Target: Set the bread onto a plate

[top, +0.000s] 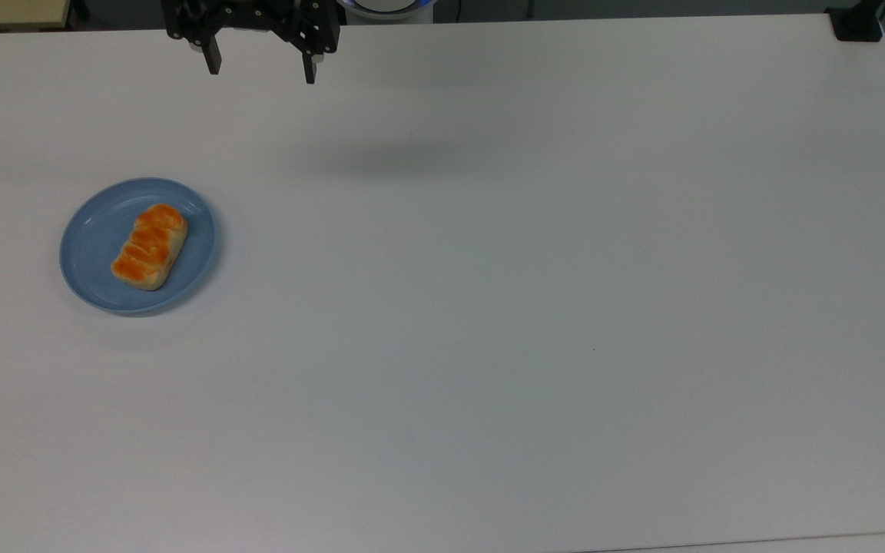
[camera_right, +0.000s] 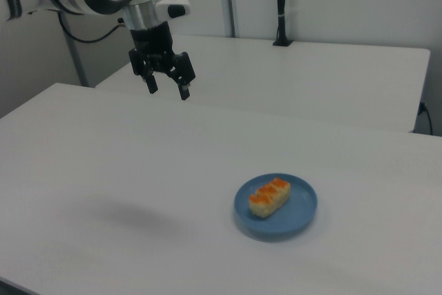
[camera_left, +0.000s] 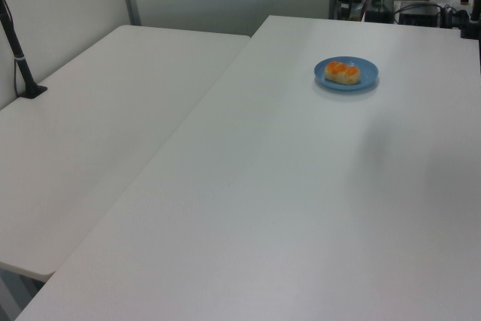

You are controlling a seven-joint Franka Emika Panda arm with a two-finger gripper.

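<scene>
The bread (top: 149, 245), an oblong loaf with an orange-brown glazed top, lies on the light-blue plate (top: 93, 246) at the top view's left. The same bread (camera_right: 269, 195) and plate (camera_right: 302, 205) sit at the right view's lower middle, and the bread (camera_left: 342, 72) and plate (camera_left: 367, 74) appear at the left view's upper right. My gripper (top: 260, 71) hangs high above the table's far edge, open and holding nothing; in the right view the gripper (camera_right: 168, 90) is well up and to the left of the plate.
The white table (top: 488, 307) stretches wide to the top view's right of the plate. A second white table (camera_left: 105, 125) adjoins it in the left view. A black post (camera_right: 280, 5) stands on the far table, and a dark clamp (top: 856, 23) sits at the top view's upper-right corner.
</scene>
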